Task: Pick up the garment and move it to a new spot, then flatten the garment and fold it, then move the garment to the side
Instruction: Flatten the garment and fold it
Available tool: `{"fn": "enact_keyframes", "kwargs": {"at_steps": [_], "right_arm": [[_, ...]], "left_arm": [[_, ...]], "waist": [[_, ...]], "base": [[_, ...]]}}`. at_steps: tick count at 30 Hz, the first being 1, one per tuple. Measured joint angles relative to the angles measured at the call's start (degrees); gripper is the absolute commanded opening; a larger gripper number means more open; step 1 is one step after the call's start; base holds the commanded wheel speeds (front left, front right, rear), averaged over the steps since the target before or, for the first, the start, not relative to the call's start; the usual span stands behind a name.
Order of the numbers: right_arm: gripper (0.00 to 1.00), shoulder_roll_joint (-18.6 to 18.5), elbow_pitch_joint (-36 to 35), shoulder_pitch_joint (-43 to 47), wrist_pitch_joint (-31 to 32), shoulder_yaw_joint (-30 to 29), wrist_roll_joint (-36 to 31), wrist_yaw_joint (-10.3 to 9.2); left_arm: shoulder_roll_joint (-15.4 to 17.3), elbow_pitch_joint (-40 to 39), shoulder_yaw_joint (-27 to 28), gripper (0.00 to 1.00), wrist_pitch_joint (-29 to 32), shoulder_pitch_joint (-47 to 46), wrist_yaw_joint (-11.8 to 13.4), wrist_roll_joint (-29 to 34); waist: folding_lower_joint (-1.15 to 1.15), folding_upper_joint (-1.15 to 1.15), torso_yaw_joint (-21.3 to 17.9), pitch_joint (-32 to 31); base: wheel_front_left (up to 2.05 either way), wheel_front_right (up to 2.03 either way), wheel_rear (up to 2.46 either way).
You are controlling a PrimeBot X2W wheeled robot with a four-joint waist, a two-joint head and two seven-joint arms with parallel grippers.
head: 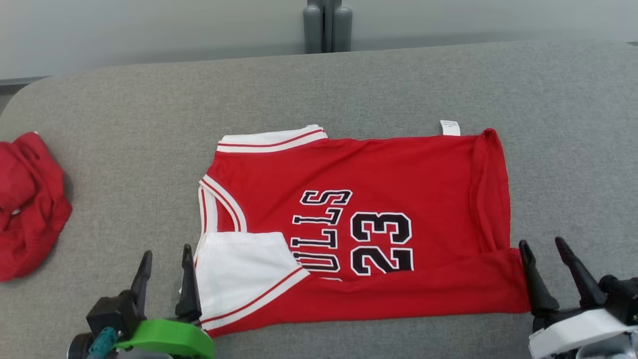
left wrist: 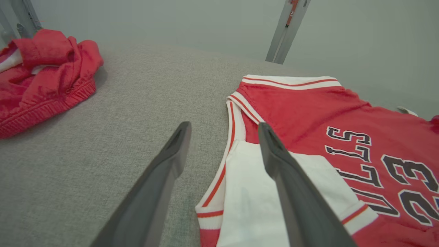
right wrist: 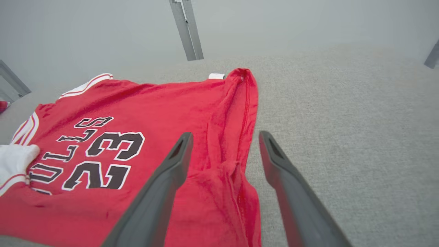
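One grey, cloth-covered desk (head: pixel 398 85) stretches before a pale wall, with a grey post (head: pixel 327 25) rising behind its far edge. A red jersey (head: pixel 398 169) lies flat at the desk's middle, its long axis running left to right, collar to the left, hem to the right, near edge folded over. The left gripper (head: pixel 167 252) and right gripper (head: pixel 541 243) flank its near corners, both spread wide and holding nothing. A red bundle (head: pixel 27 204) sits far left.

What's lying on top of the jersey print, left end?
A white flap with red trim, folded over from the jersey itself. It hides the start of the lettering; those letters can't be read.
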Motion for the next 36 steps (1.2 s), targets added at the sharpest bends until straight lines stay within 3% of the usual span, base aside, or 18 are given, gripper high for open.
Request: {"fn": "enact_keyframes", "kwargs": {"at_steps": [8,20,23,28,36], "right_arm": [[1.0,0.6,-11.7,-1.8,3.4,-2.2,-3.7,-0.01],[1.0,2.2,-15.4,-1.3,5.9,-2.8,-4.3,-0.01],[1.0,2.2,-15.8,-1.7,6.0,-2.9,-4.1,-0.01],[1.0,1.6,-16.1,-3.8,6.1,-2.0,-3.7,-0.01],[1.0,1.4,-14.6,-7.9,4.8,0.4,-2.7,-0.01]], "left_arm": [[1.6,-5.8,-0.4,1.0,-1.0,-1.7,2.2,4.1],[2.6,-8.3,-1.0,1.0,1.2,-1.6,3.4,5.0],[3.4,-8.2,-1.9,1.0,3.7,-4.9,1.9,4.9],[4.3,-5.4,-4.3,1.0,11.4,-19.6,-2.2,4.2],[2.4,13.2,-8.1,1.0,21.7,-39.6,-8.2,2.0]], "waist": [[0.0,0.0,-2.1,-0.8],[0.0,0.0,-2.0,0.0],[0.0,0.0,-1.8,1.0],[0.0,0.0,-1.6,3.8],[0.0,0.0,-3.3,8.6]], "base": [[0.0,0.0,0.0],[0.0,0.0,0.0],[0.0,0.0,0.0],[0.0,0.0,0.0],[0.0,0.0,0.0]]}}
